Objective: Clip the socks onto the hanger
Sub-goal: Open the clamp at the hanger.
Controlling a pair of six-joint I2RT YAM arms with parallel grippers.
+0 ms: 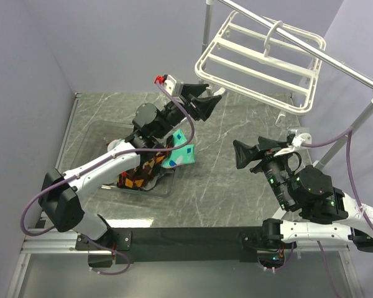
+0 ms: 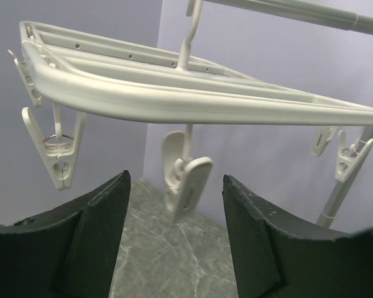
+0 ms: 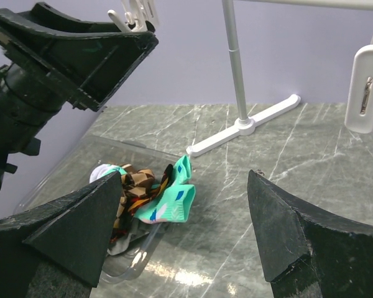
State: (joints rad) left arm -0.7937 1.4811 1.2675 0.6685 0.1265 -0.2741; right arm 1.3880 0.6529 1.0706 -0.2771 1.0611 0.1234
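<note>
The white hanger [image 1: 259,60] hangs by its hook from a silver pole. My left gripper [image 1: 211,99] is open and empty, raised just below the hanger's near left corner. In the left wrist view the rim [image 2: 174,102] runs above my open gripper [image 2: 174,239], and a white clip [image 2: 186,180] hangs beyond it, between the jaws. A mint-green sock [image 1: 180,153] and argyle socks [image 1: 140,175] lie heaped in a clear tray. My right gripper [image 1: 245,153] is open and empty over the table, pointing at the socks. In its own view [image 3: 183,230] the mint sock [image 3: 173,200] drapes over the tray edge beside the argyle socks [image 3: 133,186].
The clear tray [image 1: 105,139] sits at the table's left. The silver pole [image 1: 348,69] crosses the upper right; its stand's white foot [image 3: 248,124] rests on the table. More clips [image 2: 57,155] hang along the rim. Purple walls enclose the left and back.
</note>
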